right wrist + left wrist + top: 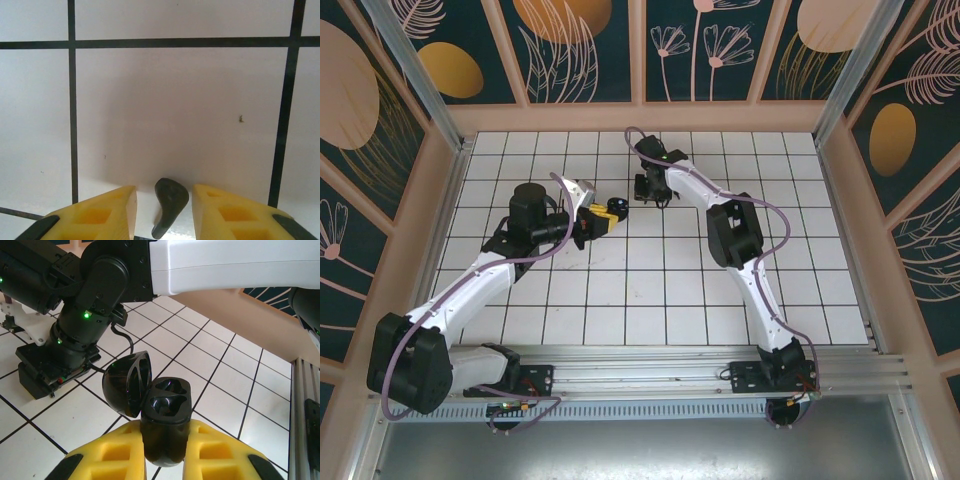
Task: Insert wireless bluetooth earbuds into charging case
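Note:
The black charging case (166,415) stands upright between the yellow fingers (115,455) of my left gripper (165,440), which is shut on its body. Its lid (127,385) is swung open to the left, and the two sockets in its top look empty. From above, the left gripper (598,217) holds the charging case (617,208) just left of the right gripper (655,192). One black earbud (170,202) lies on a white tile between the fingers of my right gripper (164,190). The jaws are open, with a gap on each side of the bud.
The right arm's black wrist (85,315) hangs close behind and right of the case. The floor is white tile (650,290) with dark grout, walled by wooden panels (650,117). An aluminium rail (650,362) runs along the near edge.

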You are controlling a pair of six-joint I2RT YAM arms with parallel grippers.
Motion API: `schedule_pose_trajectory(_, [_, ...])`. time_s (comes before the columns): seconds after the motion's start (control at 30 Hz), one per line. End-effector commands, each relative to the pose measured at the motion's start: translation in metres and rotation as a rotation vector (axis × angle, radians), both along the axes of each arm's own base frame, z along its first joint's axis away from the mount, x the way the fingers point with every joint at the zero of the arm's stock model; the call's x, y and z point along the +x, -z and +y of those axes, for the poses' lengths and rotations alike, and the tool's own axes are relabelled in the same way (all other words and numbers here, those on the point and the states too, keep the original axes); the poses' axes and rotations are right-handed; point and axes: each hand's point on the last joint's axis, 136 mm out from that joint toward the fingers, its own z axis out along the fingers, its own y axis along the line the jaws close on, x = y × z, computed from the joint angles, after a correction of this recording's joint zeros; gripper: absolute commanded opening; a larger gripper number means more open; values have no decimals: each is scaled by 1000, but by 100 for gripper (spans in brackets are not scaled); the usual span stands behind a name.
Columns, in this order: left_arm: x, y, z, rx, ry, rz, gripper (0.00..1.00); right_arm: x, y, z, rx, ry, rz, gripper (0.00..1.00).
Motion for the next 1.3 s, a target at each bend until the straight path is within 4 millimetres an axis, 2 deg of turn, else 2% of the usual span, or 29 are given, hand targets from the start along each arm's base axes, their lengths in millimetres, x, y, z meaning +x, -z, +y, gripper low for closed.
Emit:
schedule_pose_trajectory(0.0, [1, -1, -1, -10, 7, -11, 2, 7, 8, -2, -15, -6, -7, 33])
schedule_pose_trajectory(0.27, [0, -1, 0, -8, 7, -9, 2, 5, 14, -3, -27, -20, 9, 20])
schedule_pose_trajectory(0.4, [0, -1, -1, -7, 8, -8, 2, 2, 6, -4, -44, -37, 0, 17])
schedule_pose_trajectory(0.5, [-1, -1, 0, -7, 8, -9, 2, 1, -9, -3, -50, -53, -29, 16])
schedule_pose_trajectory(0.67, [-2, -4, 0, -16, 6, -14, 2, 0, -46, -9, -39, -60, -112, 15])
schedule_pose_trajectory(0.87, [-6, -12, 0, -44, 11, -18, 2, -7, -105, -26, -33, -23, -240, 14])
schedule_pose_trajectory(0.9, [-7, -13, 0, -53, 17, -14, 2, -15, -117, -20, -24, -36, -264, 14])
schedule_pose_trajectory(1.1, [-12, -22, -4, -98, 45, -12, 2, -43, -186, -22, 66, -59, -429, 14])
schedule_pose_trajectory(1.27, [-15, -31, -5, -133, 62, -31, 2, -79, -241, -14, 187, -130, -570, 14])
